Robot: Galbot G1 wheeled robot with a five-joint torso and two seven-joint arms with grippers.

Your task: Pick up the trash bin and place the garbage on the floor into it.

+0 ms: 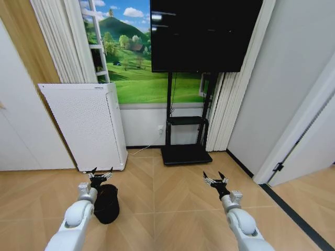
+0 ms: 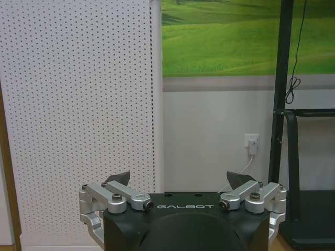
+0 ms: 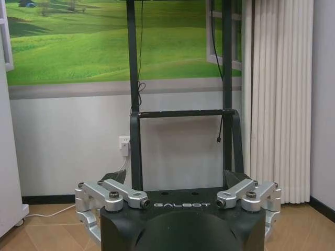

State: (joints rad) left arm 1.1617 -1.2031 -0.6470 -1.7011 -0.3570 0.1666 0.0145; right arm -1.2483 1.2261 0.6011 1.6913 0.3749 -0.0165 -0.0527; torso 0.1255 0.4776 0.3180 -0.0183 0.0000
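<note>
One wood-patterned floor (image 1: 172, 198) laid in a herringbone pattern fills the lower half of the head view. One green meadow mural (image 1: 133, 63) covers the far wall. One black screen (image 1: 204, 34) hangs in front of the mural on one black stand (image 1: 186, 141), whose flat base rests on the floor. One tall white perforated appliance (image 1: 86, 125) stands on the floor to the left of the stand, against the wall. Pleated white curtains (image 1: 225, 112) hang to the right of the stand. One wall socket with a white plug (image 2: 252, 144) sits low on the wall between appliance and stand.

One trash bin (image 1: 107, 204), black and round, sits on the floor in front of the appliance, directly beside and partly behind the left forearm.

Two arms reach forward, one on each side. The left gripper (image 1: 100, 175) is above the bin's far rim, its two fingers spread wide apart and holding nothing; the left wrist view shows both fingertips (image 2: 119, 178) separated, facing the appliance. The right gripper (image 1: 215, 179) is well apart from the bin, over bare floor, its two fingers likewise spread wide and empty, facing the stand in the right wrist view.
</note>
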